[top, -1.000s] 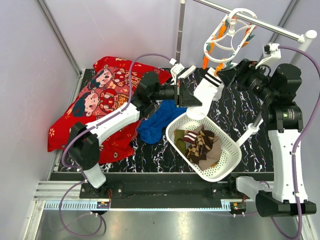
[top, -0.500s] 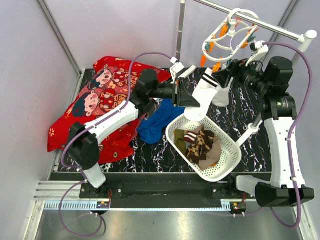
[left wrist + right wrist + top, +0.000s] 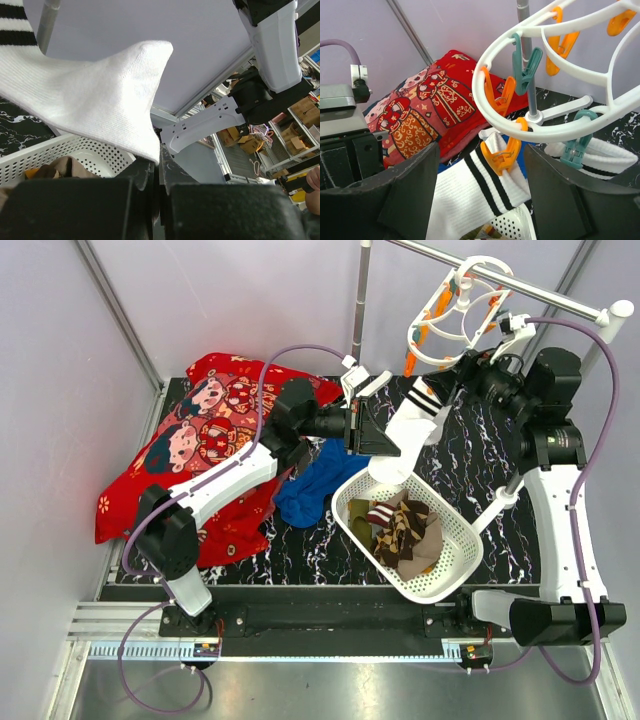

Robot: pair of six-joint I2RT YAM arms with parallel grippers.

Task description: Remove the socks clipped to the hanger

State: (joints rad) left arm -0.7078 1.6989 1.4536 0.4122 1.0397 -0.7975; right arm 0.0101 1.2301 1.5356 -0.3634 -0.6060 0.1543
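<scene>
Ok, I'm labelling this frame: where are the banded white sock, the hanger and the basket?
banded white sock (image 3: 411,428), top view, plain white middle.
hanger (image 3: 555,134), right wrist view, lower ring.
basket (image 3: 462,538), top view, right wall.

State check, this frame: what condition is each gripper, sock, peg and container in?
left gripper, shut on banded sock's toe
right gripper, open, fingers either side of orange peg
banded sock, cuff clipped in orange peg, stretched
second sock, by teal peg, clip unclear
hanger, hanging from rail, tilted
basket, holds several loose socks
</scene>
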